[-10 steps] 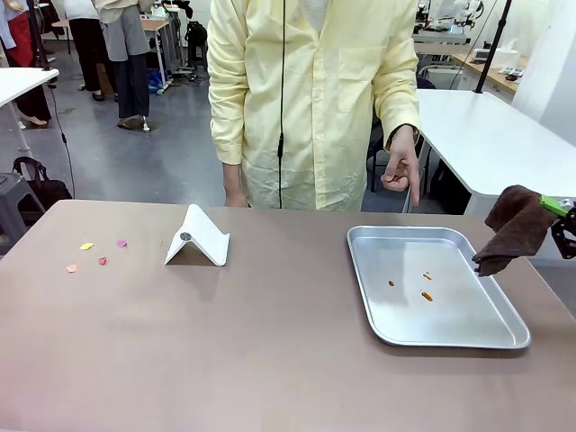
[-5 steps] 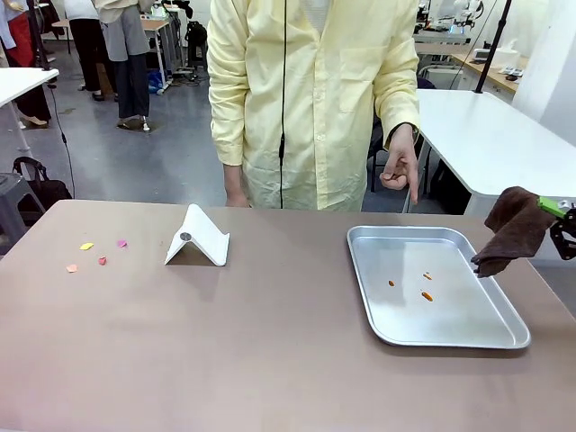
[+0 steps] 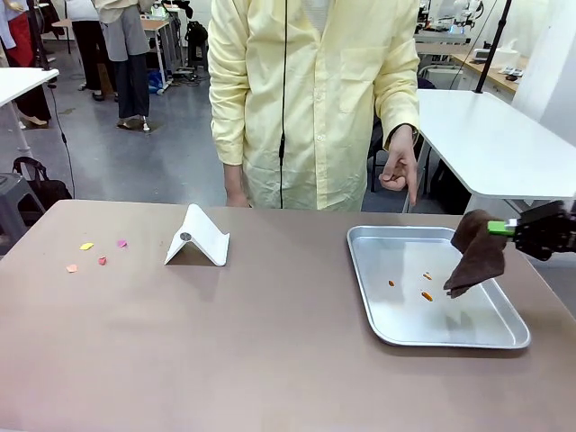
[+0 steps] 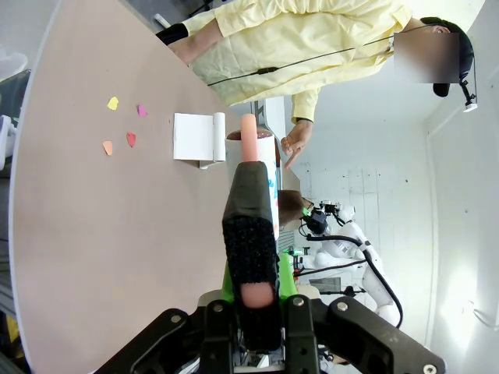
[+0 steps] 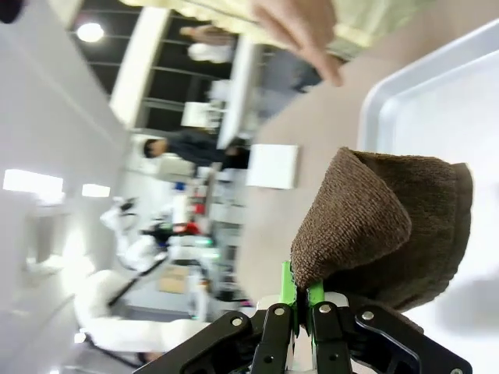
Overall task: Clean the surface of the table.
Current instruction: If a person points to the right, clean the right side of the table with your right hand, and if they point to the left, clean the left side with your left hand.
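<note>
front view: the brown worktop (image 3: 270,360) spans the lower picture, from the near edge to a person (image 3: 315,90) in a pale yellow coat standing at its far side. on its left part lie a few small scraps (image 3: 94,252), yellow, pink and orange, near one another. to their right, well apart from them, stands a white folded stand (image 3: 198,238). on the worktop's right part rests a shallow metal tray (image 3: 450,340) with a few orange crumbs (image 3: 427,295) on its floor. a brown cloth (image 3: 475,261) hangs over the tray's right side, just beside the crumbs; whether its lower corner touches the tray i cannot tell. the right pincer (image 3: 500,228) reaches in from the right edge, lying about level, and is closed on the cloth's upper end. in the right wrist view its green pads (image 5: 288,280) pinch a fold of the cloth, with the tray and the worktop beyond. in the left wrist view the left pincer (image 4: 257,290) is clamped on a salmon-coloured stick, held above the worktop and pointing toward the stand. the person's hand (image 3: 400,169) hangs above the tray's far edge, one finger pointing down.
</note>
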Robot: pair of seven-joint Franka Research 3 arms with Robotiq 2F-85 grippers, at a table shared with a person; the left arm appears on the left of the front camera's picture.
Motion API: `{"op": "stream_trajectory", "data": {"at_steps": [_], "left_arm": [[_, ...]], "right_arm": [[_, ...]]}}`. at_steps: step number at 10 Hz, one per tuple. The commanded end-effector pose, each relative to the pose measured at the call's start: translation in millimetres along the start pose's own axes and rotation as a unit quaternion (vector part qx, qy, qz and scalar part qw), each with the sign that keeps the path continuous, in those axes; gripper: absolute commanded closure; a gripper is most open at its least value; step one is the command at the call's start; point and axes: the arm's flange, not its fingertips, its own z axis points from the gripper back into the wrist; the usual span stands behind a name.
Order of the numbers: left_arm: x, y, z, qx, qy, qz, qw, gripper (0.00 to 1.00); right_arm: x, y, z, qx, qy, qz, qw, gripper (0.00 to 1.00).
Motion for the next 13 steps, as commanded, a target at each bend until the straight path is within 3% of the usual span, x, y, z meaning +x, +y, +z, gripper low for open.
{"op": "stream_trajectory", "data": {"at_steps": [1,6,13], "left_arm": [[-4.3,-2.3,2.4,-0.005,0.004,-0.004,1.000,1.00],[-4.3,-2.3,2.4,-0.005,0.004,-0.004,1.000,1.00],[-4.3,-2.3,2.4,-0.005,0.004,-0.004,1.000,1.00]], "right_arm": [[16.7,6.1,-27.4,-0.074,0.021,0.015,0.997,0.94],[47.8,-18.0,-62.7,-0.213,0.067,0.034,0.974,0.94],[48.7,-50.7,-122.8,-0.285,0.095,0.018,0.953,0.94]]}}
